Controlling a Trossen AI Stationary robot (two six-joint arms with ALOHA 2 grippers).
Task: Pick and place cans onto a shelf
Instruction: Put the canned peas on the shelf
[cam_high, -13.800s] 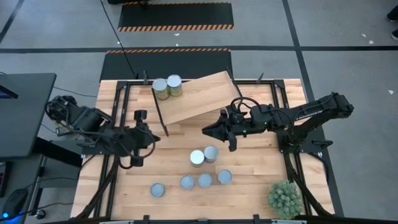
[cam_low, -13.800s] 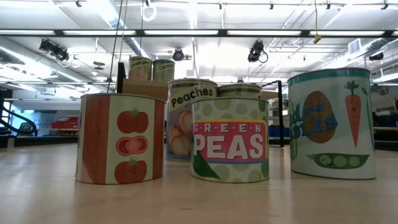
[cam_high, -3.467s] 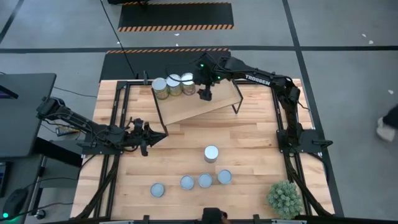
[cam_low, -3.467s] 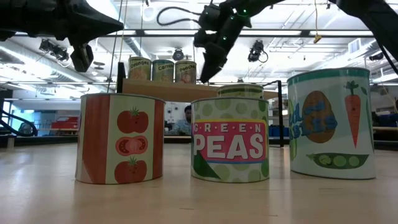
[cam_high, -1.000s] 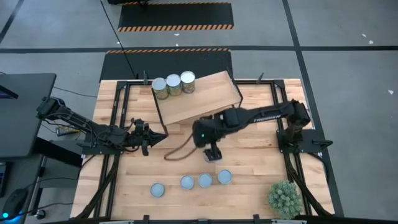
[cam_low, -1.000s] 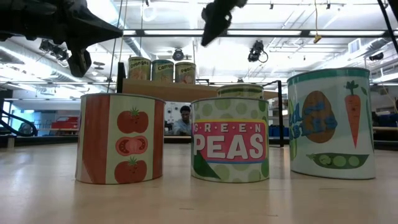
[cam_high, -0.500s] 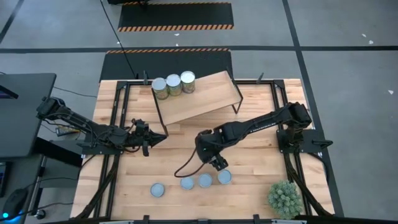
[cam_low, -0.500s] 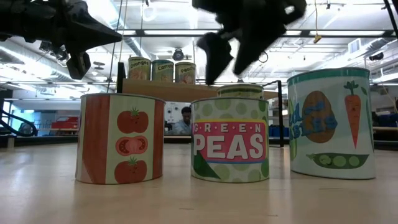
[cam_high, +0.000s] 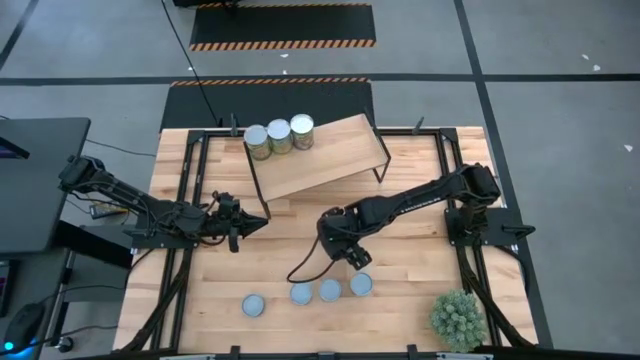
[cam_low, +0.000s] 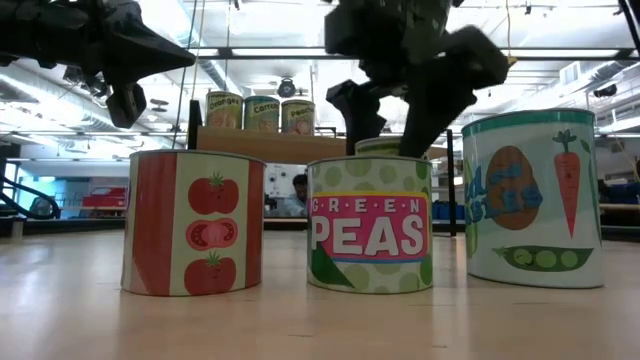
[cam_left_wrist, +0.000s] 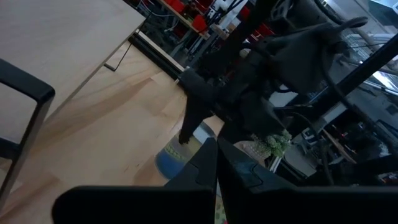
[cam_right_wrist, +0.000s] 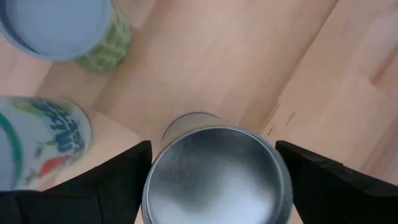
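A silver-topped can (cam_right_wrist: 217, 171) stands upright on the table, just behind the row of several cans (cam_high: 329, 290) near the front edge. My right gripper (cam_right_wrist: 217, 182) is open and points down over it, one finger on each side of its top (cam_low: 385, 147); no touch shows. Three more cans (cam_high: 279, 133) stand on the far left corner of the shelf (cam_high: 325, 155), a light plank on black legs. My left gripper (cam_high: 250, 220) is shut on nothing and hovers level by the shelf's near left leg.
In the right wrist view, a blue-topped can (cam_right_wrist: 56, 28) and a label-wrapped can (cam_right_wrist: 37, 140) stand close beside the straddled one. A spiky green plant ball (cam_high: 458, 318) sits at the near right corner. Bare shelf lies right of the three cans.
My right gripper has come down from above the table onto the lone can, shifting slightly toward the near edge and rolling about its own axis. Its fingers have opened and now flank the can's top. One can has moved from the table onto the shelf.
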